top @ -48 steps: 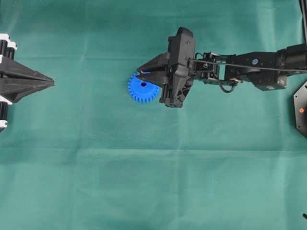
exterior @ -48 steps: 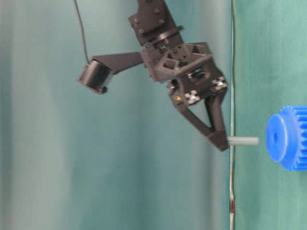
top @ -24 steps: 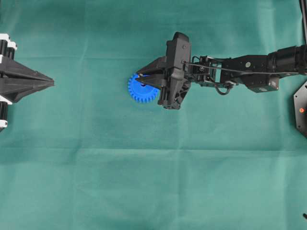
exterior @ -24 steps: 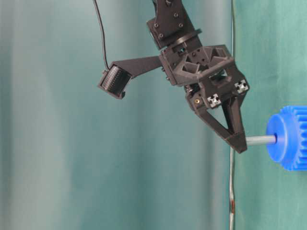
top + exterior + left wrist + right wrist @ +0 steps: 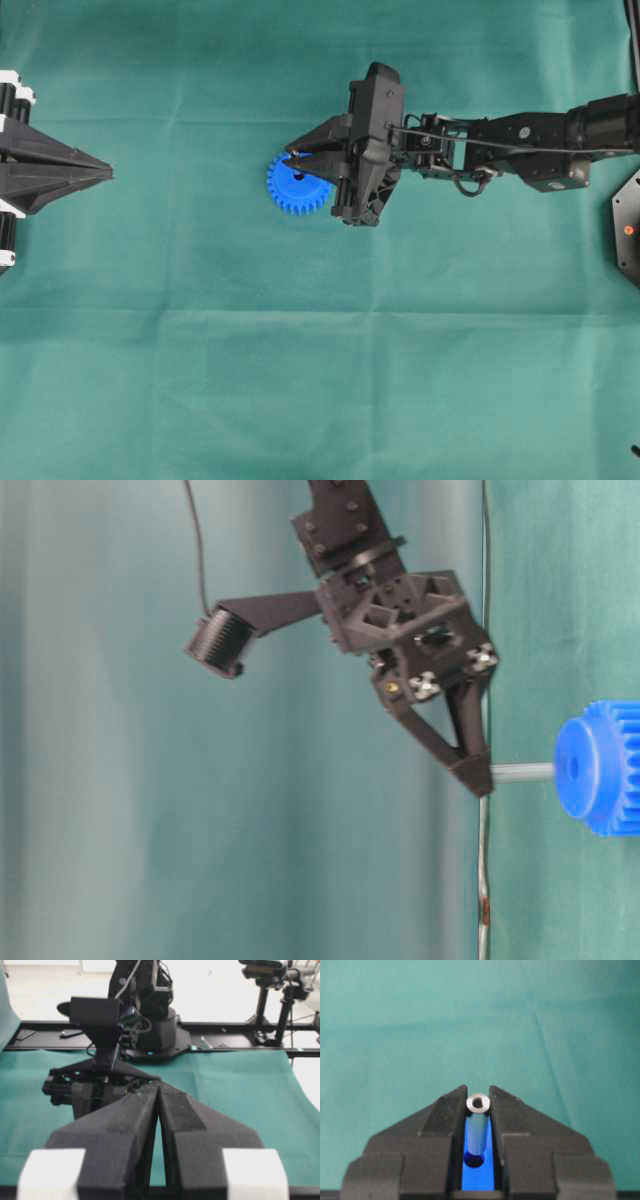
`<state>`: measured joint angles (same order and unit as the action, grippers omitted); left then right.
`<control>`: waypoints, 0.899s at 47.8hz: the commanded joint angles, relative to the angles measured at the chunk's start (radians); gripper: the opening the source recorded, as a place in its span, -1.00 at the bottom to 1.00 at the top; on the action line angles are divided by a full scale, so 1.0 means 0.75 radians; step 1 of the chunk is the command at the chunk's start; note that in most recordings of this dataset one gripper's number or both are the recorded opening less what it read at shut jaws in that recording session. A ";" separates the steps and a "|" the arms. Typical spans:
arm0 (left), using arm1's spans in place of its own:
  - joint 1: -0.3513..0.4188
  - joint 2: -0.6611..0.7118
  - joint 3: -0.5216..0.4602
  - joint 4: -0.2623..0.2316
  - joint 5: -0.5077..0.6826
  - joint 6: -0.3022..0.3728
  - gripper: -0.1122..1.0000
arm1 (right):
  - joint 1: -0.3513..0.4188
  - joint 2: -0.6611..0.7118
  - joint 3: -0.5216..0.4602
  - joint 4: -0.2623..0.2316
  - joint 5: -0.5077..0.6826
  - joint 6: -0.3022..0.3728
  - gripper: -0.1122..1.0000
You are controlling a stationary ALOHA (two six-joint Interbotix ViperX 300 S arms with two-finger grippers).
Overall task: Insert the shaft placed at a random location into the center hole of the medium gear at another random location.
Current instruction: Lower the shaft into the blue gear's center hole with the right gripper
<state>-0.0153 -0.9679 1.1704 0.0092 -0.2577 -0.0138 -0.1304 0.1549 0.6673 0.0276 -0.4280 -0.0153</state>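
The medium gear (image 5: pixel 296 188), bright blue, lies flat on the green cloth; its toothed rim and raised hub also show in the table-level view (image 5: pixel 602 768). My right gripper (image 5: pixel 292 156) hangs over it, shut on the shaft (image 5: pixel 522 772), a thin grey pin held upright. The pin's free end sits just short of the hub face, in line with the center hole (image 5: pixel 573 768). From the right wrist, the shaft (image 5: pixel 478 1127) runs between the fingers (image 5: pixel 445 1110) down toward the dark center hole (image 5: pixel 475 1161). My left gripper (image 5: pixel 106 173) rests shut and empty at the far left.
Green cloth (image 5: pixel 320 380) covers the whole table, with faint fold lines. A black base plate (image 5: pixel 628 228) with a red light sits at the right edge. Beyond my left gripper's tip (image 5: pixel 158 1085), the right arm (image 5: pixel 100 1085) and its base stand at the table's far edge.
The right gripper brought the shaft down until its tip met the gear's hub half a second ago. It has since pulled back slightly. The left arm has not moved.
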 commanded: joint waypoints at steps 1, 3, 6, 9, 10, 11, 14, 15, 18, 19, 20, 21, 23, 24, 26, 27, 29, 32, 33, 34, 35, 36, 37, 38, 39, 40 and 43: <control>-0.004 0.010 -0.022 0.004 -0.006 -0.002 -0.80 | 0.004 -0.055 -0.006 0.002 -0.010 -0.020 -0.50; -0.004 0.012 -0.022 0.002 -0.006 -0.002 -0.80 | 0.004 -0.055 -0.004 0.000 -0.012 -0.020 -0.51; -0.004 0.010 -0.022 0.002 -0.006 -0.002 -0.80 | 0.004 -0.055 -0.002 0.000 -0.014 -0.020 -0.51; -0.004 0.012 -0.022 0.004 -0.006 -0.002 -0.80 | 0.004 -0.053 -0.002 0.002 -0.020 -0.020 -0.50; -0.004 0.012 -0.025 0.004 -0.006 -0.002 -0.80 | 0.006 -0.053 -0.002 0.002 -0.025 -0.020 -0.50; -0.004 0.012 -0.022 0.004 -0.006 -0.002 -0.80 | 0.006 -0.051 -0.002 0.002 -0.029 -0.020 -0.50; -0.004 0.012 -0.022 0.002 -0.006 -0.002 -0.80 | 0.006 -0.041 -0.002 0.002 -0.039 -0.020 -0.50; -0.004 0.012 -0.022 0.004 -0.006 -0.002 -0.80 | 0.006 -0.037 -0.002 0.002 -0.043 -0.020 -0.50; -0.004 0.014 -0.022 0.002 -0.006 -0.002 -0.80 | 0.006 -0.027 -0.002 0.002 -0.049 -0.020 -0.51; -0.004 0.014 -0.022 0.002 -0.006 -0.002 -0.80 | 0.006 -0.022 -0.002 0.004 -0.051 -0.020 -0.50; -0.004 0.012 -0.022 0.004 -0.006 -0.002 -0.80 | 0.006 -0.018 -0.002 0.004 -0.055 -0.020 -0.51; -0.002 0.014 -0.022 0.002 -0.006 -0.002 -0.80 | 0.006 -0.014 -0.002 0.004 -0.057 -0.020 -0.50; -0.004 0.012 -0.022 0.002 -0.006 -0.002 -0.80 | 0.006 -0.006 -0.002 0.004 -0.065 -0.018 -0.50; -0.004 0.012 -0.022 0.004 -0.006 -0.002 -0.80 | 0.006 0.000 -0.002 0.006 -0.067 -0.018 -0.50; -0.004 0.012 -0.022 0.004 -0.006 -0.002 -0.80 | 0.006 0.008 -0.002 0.004 -0.076 -0.016 -0.51; -0.002 0.012 -0.022 0.004 -0.006 -0.002 -0.80 | 0.006 0.012 -0.002 0.004 -0.078 -0.014 -0.51; -0.002 0.014 -0.022 0.004 -0.006 -0.002 -0.80 | 0.008 0.018 -0.002 0.006 -0.078 -0.012 -0.51; -0.004 0.012 -0.022 0.004 -0.006 -0.002 -0.80 | 0.008 0.031 -0.002 0.010 -0.078 -0.012 -0.50; -0.002 0.012 -0.022 0.004 -0.006 -0.002 -0.80 | 0.008 0.033 -0.002 0.012 -0.078 -0.010 -0.51; -0.004 0.012 -0.022 0.004 -0.006 -0.002 -0.80 | 0.008 0.037 -0.002 0.014 -0.078 -0.012 -0.50; -0.004 0.012 -0.022 0.004 -0.006 -0.002 -0.80 | 0.008 0.039 -0.002 0.014 -0.078 -0.010 -0.51; -0.004 0.012 -0.022 0.004 -0.006 -0.002 -0.80 | 0.008 0.041 -0.002 0.016 -0.078 -0.010 -0.50; -0.004 0.012 -0.022 0.002 -0.006 -0.002 -0.80 | 0.010 0.045 -0.002 0.018 -0.078 -0.012 -0.50; -0.004 0.012 -0.022 0.002 -0.006 -0.002 -0.80 | 0.010 0.047 -0.002 0.018 -0.078 -0.012 -0.51; -0.002 0.012 -0.022 0.004 -0.006 -0.002 -0.80 | 0.010 0.051 -0.002 0.018 -0.078 -0.010 -0.51; -0.004 0.012 -0.022 0.002 -0.006 -0.002 -0.80 | 0.010 0.053 -0.002 0.020 -0.078 -0.012 -0.51; -0.002 0.012 -0.022 0.002 -0.006 -0.002 -0.80 | 0.010 0.055 -0.002 0.022 -0.078 -0.010 -0.50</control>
<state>-0.0169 -0.9664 1.1720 0.0092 -0.2577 -0.0138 -0.1258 0.2102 0.6765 0.0383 -0.4709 -0.0153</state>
